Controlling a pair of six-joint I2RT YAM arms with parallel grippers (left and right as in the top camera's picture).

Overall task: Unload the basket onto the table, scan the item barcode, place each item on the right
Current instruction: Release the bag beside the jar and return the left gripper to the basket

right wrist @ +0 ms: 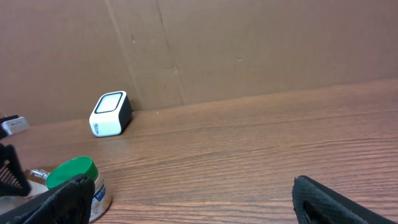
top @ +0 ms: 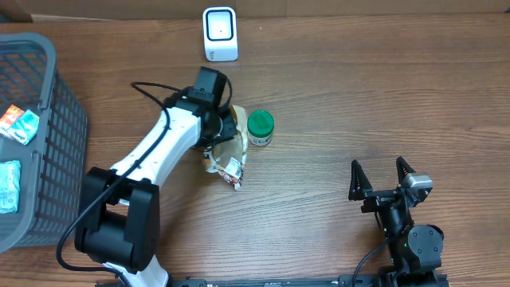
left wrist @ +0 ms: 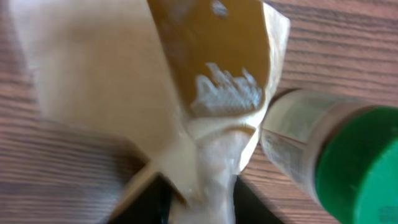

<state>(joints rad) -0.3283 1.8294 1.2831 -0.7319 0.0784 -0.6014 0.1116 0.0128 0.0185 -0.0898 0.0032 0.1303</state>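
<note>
Overhead, we see our left claw [top: 223,131] right over the tan pouch [top: 229,163]. The pouch lies mid-table, just beside the green-lid jar [top: 260,127]. We cannot tell if the claw pinches the pouch or sits loose. Our right claw [top: 378,170] is wide open, well apart. We think we should let go of the pouch, leave it by the jar, and move to the basket.
</note>
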